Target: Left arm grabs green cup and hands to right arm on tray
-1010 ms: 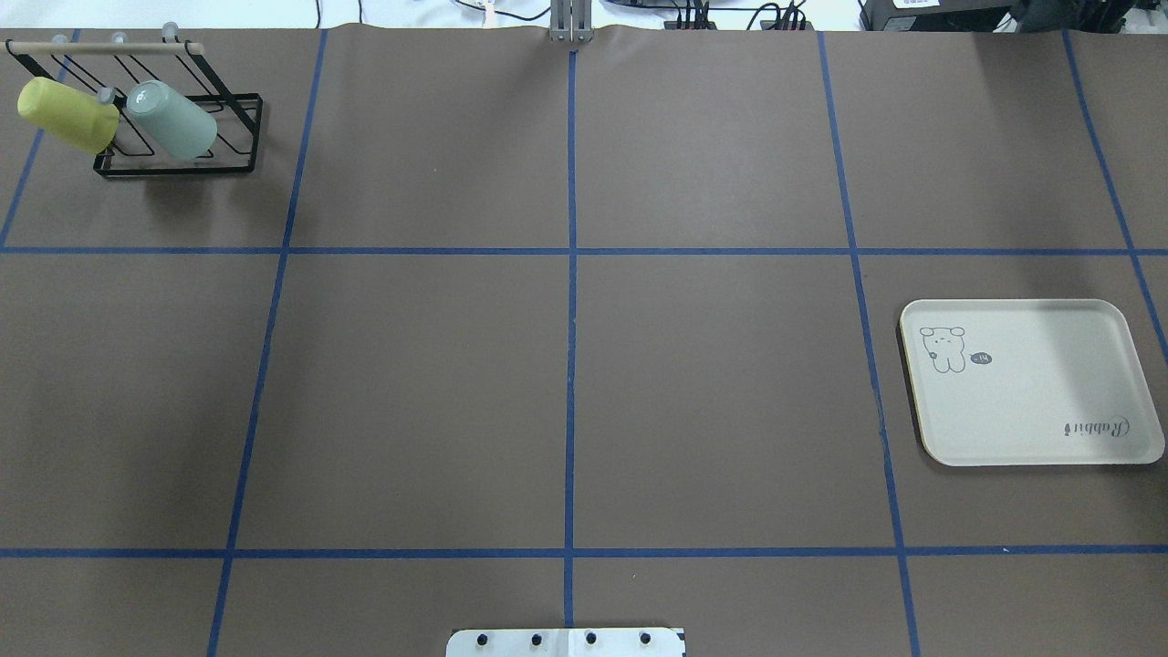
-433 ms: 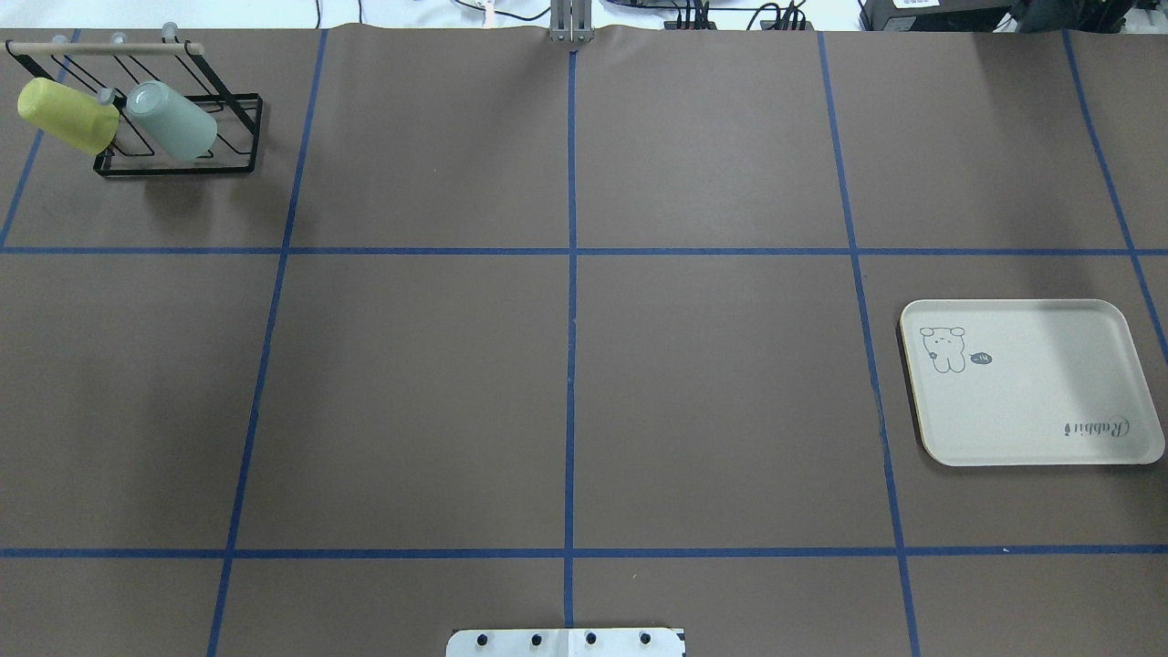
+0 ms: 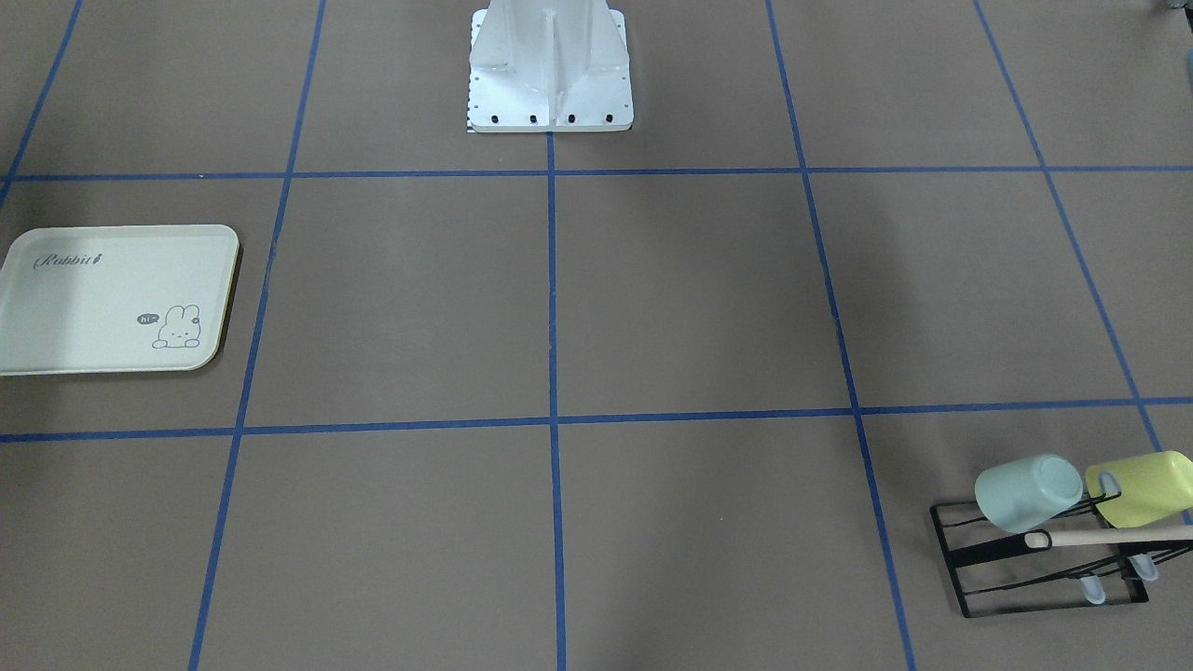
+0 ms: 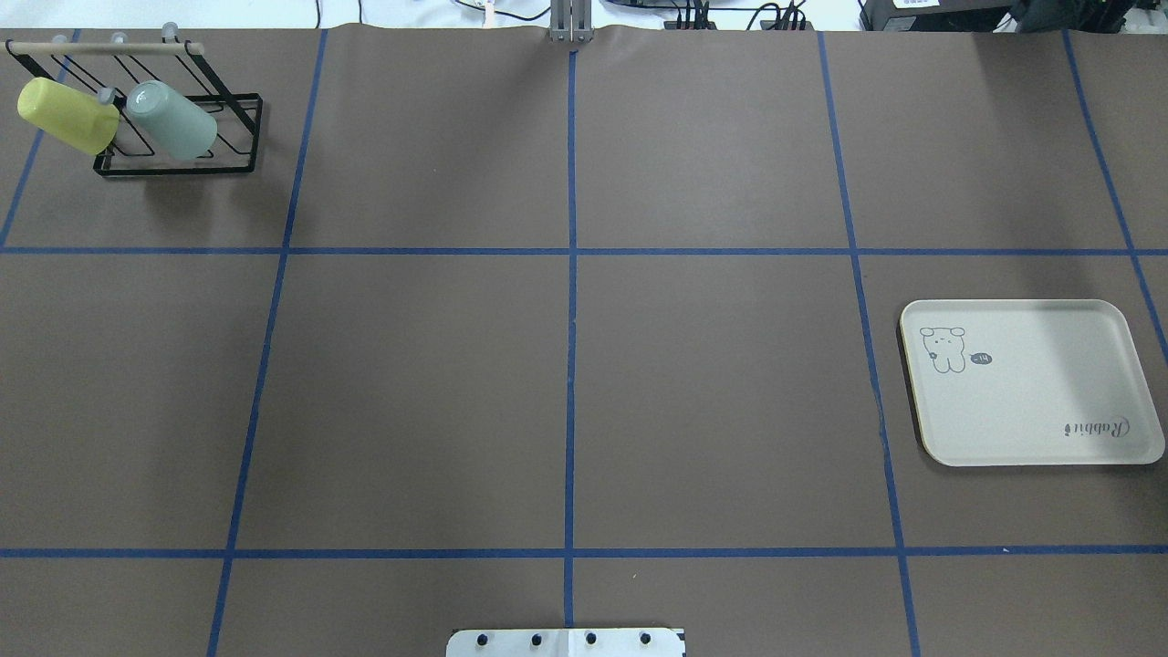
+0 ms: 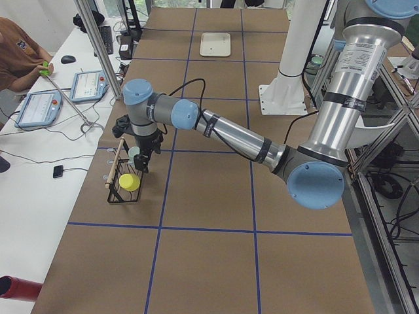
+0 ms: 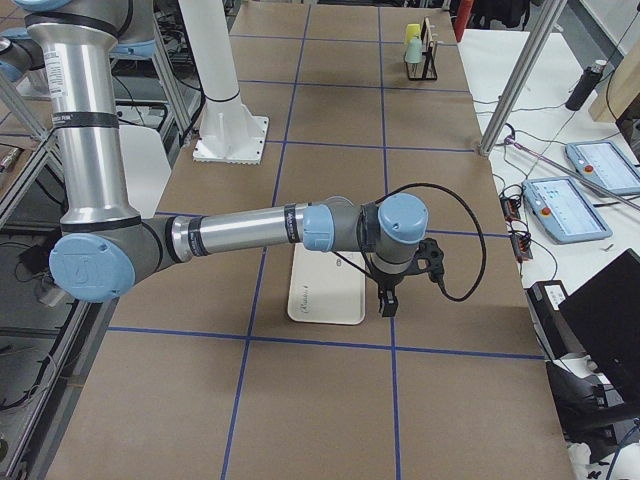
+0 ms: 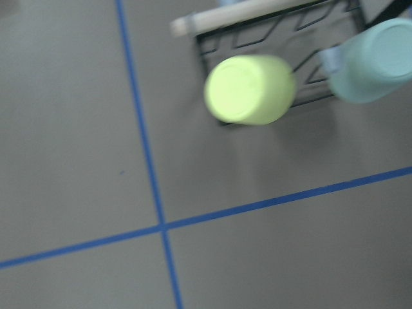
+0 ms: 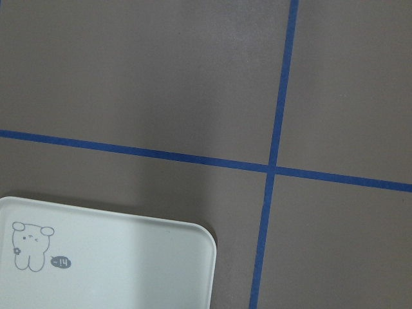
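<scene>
The green cup (image 4: 173,120) hangs tilted on a peg of the black wire rack (image 4: 233,137) at the far left corner, beside the yellow-lime cup (image 4: 66,114). It also shows in the front view (image 3: 1028,491) and the left wrist view (image 7: 376,61). The left gripper (image 5: 145,157) shows only in the exterior left view, just above the rack by the green cup (image 5: 134,154); it is open. The cream tray (image 4: 1049,411) lies at the right. The right gripper (image 6: 388,303) hangs beside the tray's edge (image 6: 320,300); it is open.
Brown table cover with a grid of blue tape lines (image 4: 570,365). The robot's white base plate (image 3: 550,93) sits at the table's near middle edge. An operator (image 5: 19,55) and teach pendants (image 5: 91,85) are at a side bench beyond the rack.
</scene>
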`<state>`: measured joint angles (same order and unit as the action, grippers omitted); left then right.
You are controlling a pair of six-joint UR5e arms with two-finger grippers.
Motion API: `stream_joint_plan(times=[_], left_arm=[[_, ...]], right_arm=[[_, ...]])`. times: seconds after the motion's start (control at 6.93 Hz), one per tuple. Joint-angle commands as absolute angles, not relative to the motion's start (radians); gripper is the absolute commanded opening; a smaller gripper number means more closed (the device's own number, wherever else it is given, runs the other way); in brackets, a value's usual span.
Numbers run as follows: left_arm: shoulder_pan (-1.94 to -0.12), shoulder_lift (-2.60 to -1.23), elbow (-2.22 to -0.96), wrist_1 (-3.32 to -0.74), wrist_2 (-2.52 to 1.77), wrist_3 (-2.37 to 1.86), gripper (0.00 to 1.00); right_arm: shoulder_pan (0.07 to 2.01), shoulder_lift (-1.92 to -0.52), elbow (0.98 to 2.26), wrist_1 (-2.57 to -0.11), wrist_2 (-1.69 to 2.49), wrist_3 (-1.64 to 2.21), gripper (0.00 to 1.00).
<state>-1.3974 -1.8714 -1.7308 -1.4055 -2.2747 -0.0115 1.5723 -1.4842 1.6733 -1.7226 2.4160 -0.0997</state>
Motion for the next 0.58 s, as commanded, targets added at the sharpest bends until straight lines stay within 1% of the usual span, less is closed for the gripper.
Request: stream_joint_plan(times=[0.0, 0.29, 0.43], left_arm=[[-1.237, -1.911, -1.77, -1.556, -2.272, -0.302, 1.0], [-1.19, -1.908, -1.718, -1.728, -2.216, -0.497, 1.0], [-1.157, -1.91, -1.688, -1.826, -2.159, -0.669, 1.0]], right_arm=[[1.572, -1.483, 1.675, -1.723, 2.422, -0.098, 1.0], [1.568, -1.482, 1.674, -1.721, 2.418, -0.101, 1.0], [1.568, -1.482, 1.672, -1.723, 2.418, -0.1, 1.0]])
